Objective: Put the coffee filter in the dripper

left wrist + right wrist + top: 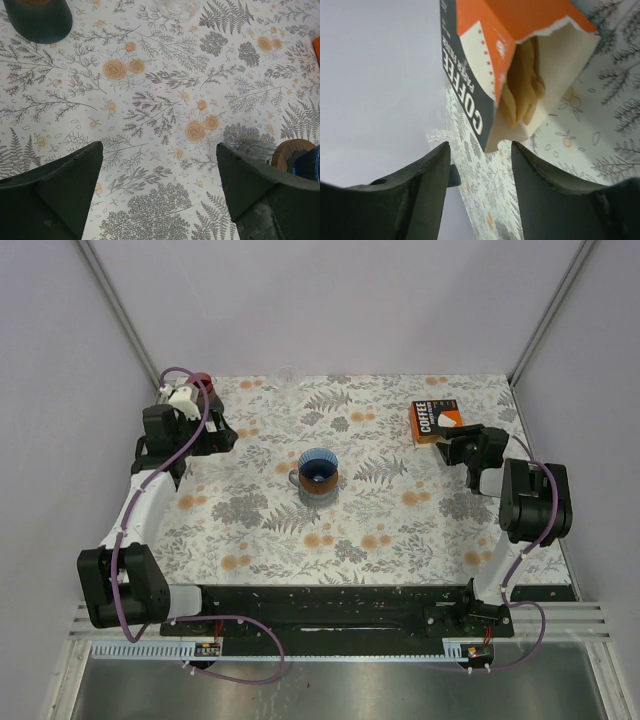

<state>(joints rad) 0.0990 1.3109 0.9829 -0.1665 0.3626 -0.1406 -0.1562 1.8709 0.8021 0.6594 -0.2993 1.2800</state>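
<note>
Dripper (292, 152) clipped at edge, filter box (480, 55) cropped — filters (522, 87) half-hidden

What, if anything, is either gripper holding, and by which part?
Nothing. The left gripper is open over tablecloth; the right gripper is open at the filter box.

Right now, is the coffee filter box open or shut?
Open. In the right wrist view the coffee filter box has a torn flap at its end, and brown paper filters show inside the gap.
</note>
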